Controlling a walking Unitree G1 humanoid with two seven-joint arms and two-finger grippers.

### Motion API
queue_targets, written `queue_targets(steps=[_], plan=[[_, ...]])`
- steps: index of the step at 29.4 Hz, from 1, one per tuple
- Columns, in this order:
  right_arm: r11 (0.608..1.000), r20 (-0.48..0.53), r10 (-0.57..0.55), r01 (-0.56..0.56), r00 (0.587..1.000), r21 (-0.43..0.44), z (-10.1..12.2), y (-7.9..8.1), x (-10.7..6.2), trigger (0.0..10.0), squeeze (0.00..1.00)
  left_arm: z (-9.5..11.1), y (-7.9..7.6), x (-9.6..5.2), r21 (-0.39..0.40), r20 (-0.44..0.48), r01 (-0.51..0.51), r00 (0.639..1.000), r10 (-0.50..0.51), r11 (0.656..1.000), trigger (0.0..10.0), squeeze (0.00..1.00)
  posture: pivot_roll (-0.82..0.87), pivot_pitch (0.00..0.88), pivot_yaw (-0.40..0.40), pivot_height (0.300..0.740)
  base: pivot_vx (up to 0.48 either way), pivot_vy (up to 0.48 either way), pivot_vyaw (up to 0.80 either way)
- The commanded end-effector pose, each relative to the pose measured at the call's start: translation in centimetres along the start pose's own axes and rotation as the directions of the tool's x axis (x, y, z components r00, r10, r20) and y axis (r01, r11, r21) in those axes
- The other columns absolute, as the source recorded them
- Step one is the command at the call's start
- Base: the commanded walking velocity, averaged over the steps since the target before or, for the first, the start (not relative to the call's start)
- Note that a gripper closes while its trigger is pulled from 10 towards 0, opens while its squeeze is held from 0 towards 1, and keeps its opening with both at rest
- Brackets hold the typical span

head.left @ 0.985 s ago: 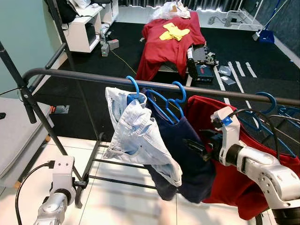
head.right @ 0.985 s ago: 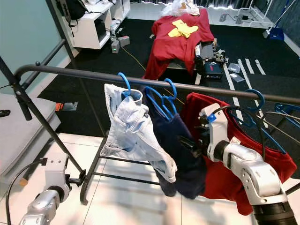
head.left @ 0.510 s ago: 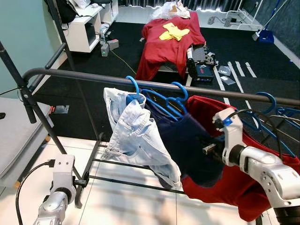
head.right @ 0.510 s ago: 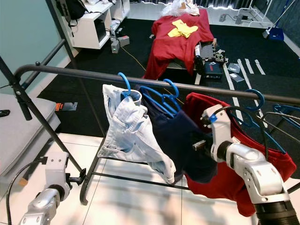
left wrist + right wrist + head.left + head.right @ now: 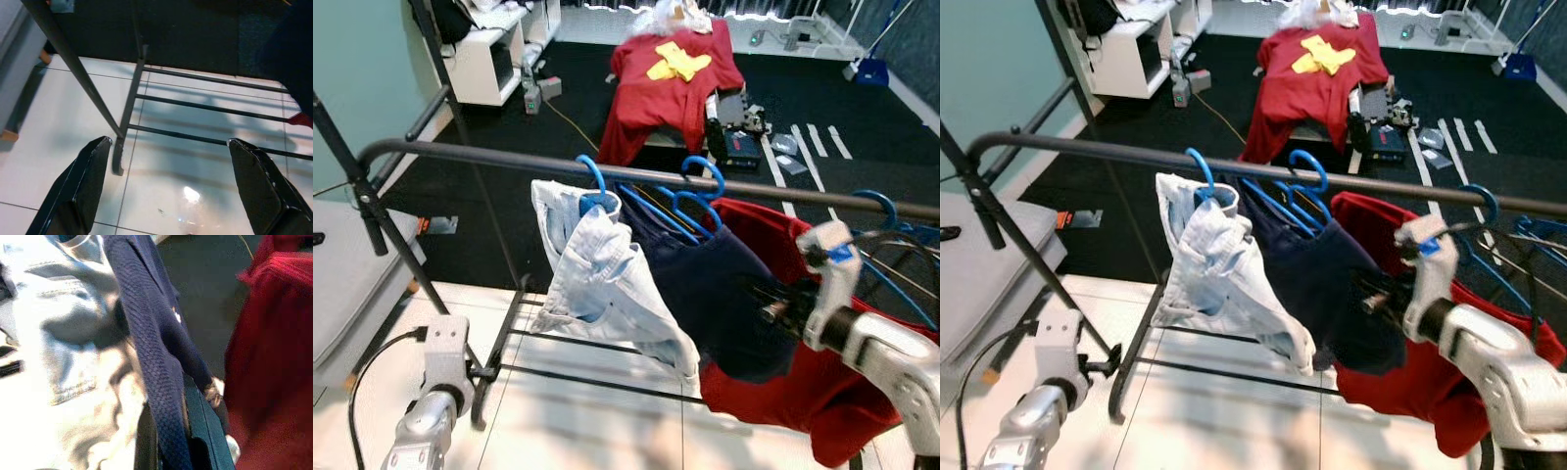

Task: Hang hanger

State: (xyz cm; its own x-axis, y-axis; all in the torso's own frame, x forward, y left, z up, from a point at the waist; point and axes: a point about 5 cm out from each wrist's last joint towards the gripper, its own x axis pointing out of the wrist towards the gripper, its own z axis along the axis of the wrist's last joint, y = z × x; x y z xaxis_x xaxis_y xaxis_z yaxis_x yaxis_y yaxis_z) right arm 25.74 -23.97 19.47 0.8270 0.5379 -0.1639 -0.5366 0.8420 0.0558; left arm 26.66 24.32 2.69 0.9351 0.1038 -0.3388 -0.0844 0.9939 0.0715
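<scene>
The blue hanger (image 5: 690, 201) carrying the navy garment (image 5: 724, 294) sits at the black rail (image 5: 489, 157) of the clothes rack, its hook up at the rail and looking to be over it, though it is being lifted. It hangs between a pair of pale jeans (image 5: 602, 284) on its own blue hanger (image 5: 594, 186), on the robot's left, and a red garment (image 5: 803, 392) on its right, all three crowded together and touching. The right gripper (image 5: 773, 304) is pushed in among the cloth; the right wrist view shows its black fingers (image 5: 205, 426) with a fold of the navy fabric pinched between them, jaws pressed on it. The left gripper (image 5: 166, 196) hangs low over the white tiled floor (image 5: 195, 176) near the rack's foot bars, jaws spread wide and holding nothing. Judgement: the hanger is being lifted off the rail; the next move calls for keeping hold of the fabric and carrying the garment and its hanger away from the rail. Risk: the tight packing of clothes could snag the garment on the way out. Further along the rail, more blue hangers (image 5: 876, 211) sit near the right arm. Beyond the rack, on dark carpet, a red cloth with a yellow item (image 5: 680, 64) on it drapes over some low support, and a white shelf unit (image 5: 489, 59) stands against the far wall.
</scene>
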Motion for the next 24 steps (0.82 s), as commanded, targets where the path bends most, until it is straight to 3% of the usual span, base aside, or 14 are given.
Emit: queue_targets(steps=[1,2,6,9,18,22,24], plan=[[0.998,0.113,0.051,-0.047,0.992,-0.035,2.2,0.5,-1.7,0.0,0.00,-0.4,0.5,-0.1,-0.009,-0.031,0.003,1.000,-0.003,1.000,10.0,0.00,-0.02,0.093,-0.020,0.740,-0.330,0.000,0.00],[0.998,0.113,0.051,-0.047,0.992,-0.035,2.2,0.5,-1.7,0.0,0.00,-0.4,0.5,-0.1,-0.009,-0.031,0.003,1.000,-0.003,1.000,10.0,0.00,-0.02,0.093,-0.020,0.740,-0.330,0.000,0.00],[0.994,0.101,0.108,-0.109,0.989,0.011,1.1,1.2,-4.7,0.0,0.00,0.0,1.4,0.2,-0.009,-0.040,0.007,0.999,-0.008,1.000,10.0,0.00,-0.03,0.091,-0.009,0.740,-0.459,0.000,0.00],[0.990,0.060,0.136,-0.139,0.989,0.040,-0.1,1.9,-5.5,0.0,0.00,0.6,1.8,0.5,-0.002,-0.030,0.014,0.999,-0.014,1.000,10.0,0.00,-0.03,0.088,-0.003,0.740,-0.458,0.000,0.00],[0.993,-0.012,0.106,-0.105,0.994,0.044,-1.2,1.8,-5.9,0.0,0.00,1.7,2.2,0.9,-0.001,-0.003,0.022,1.000,-0.022,1.000,10.0,0.00,-0.03,0.086,-0.002,0.740,-0.458,0.000,0.00],[0.999,-0.125,0.032,-0.028,0.992,0.030,-2.5,0.8,-6.2,0.0,0.00,3.3,2.8,1.2,-0.011,0.044,0.042,0.998,-0.041,0.999,10.0,0.00,-0.03,0.086,-0.004,0.740,-0.426,0.000,0.00],[0.999,-0.135,0.026,-0.022,0.991,0.030,-2.7,0.8,-6.3,0.0,0.00,3.4,2.8,1.2,-0.013,0.048,0.047,0.998,-0.046,0.999,10.0,0.00,-0.03,0.086,-0.004,0.740,-0.337,0.000,0.00]])
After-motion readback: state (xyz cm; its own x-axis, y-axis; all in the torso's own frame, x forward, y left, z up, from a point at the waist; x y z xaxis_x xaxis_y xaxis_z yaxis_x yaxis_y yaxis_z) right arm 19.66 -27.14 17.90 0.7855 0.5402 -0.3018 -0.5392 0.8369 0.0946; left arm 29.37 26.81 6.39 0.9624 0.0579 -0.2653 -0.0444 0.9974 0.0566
